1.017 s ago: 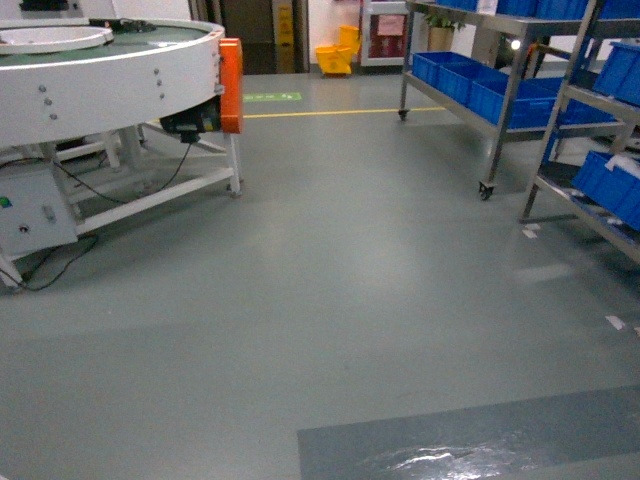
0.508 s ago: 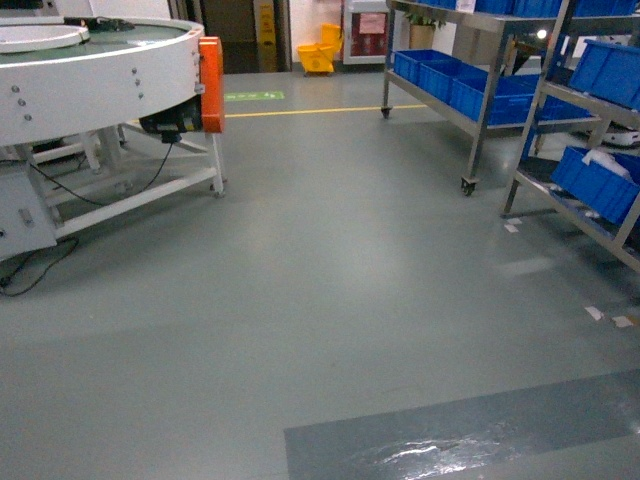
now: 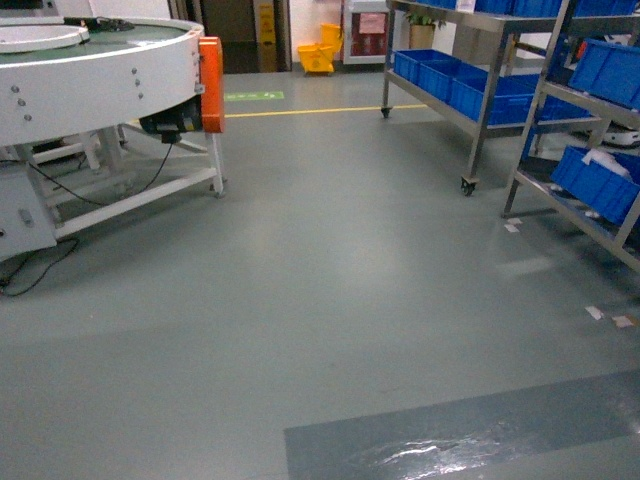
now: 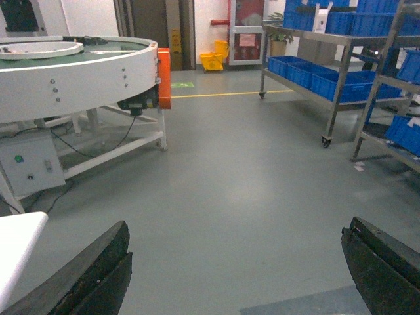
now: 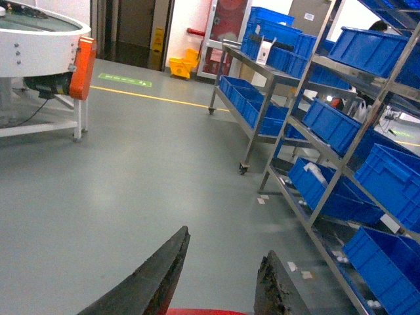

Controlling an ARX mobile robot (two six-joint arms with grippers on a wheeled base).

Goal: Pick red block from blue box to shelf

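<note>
In the right wrist view my right gripper [image 5: 228, 241] is shut on the red block [image 5: 203, 312]. Only the block's glossy red top edge shows, at the bottom of the frame between the two dark fingers. My left gripper [image 4: 236, 226] is open wide with only bare floor between its fingers. The steel shelf [image 3: 487, 95] stands to the right in the head view and is closer in the right wrist view, shelf [image 5: 296, 108]. The blue box is out of view. Neither gripper shows in the head view.
A round white conveyor machine [image 3: 100, 70] with an orange guard [image 3: 210, 85] stands at the left, with cables [image 3: 30, 275] on the floor beneath it. Blue crates [image 3: 600, 180] fill the racks. A yellow mop bucket [image 3: 318, 55] stands far back.
Since a second ago the head view has swung right: the conveyor and shelves slid left in the frame. Over the last half second nothing visibly moved.
</note>
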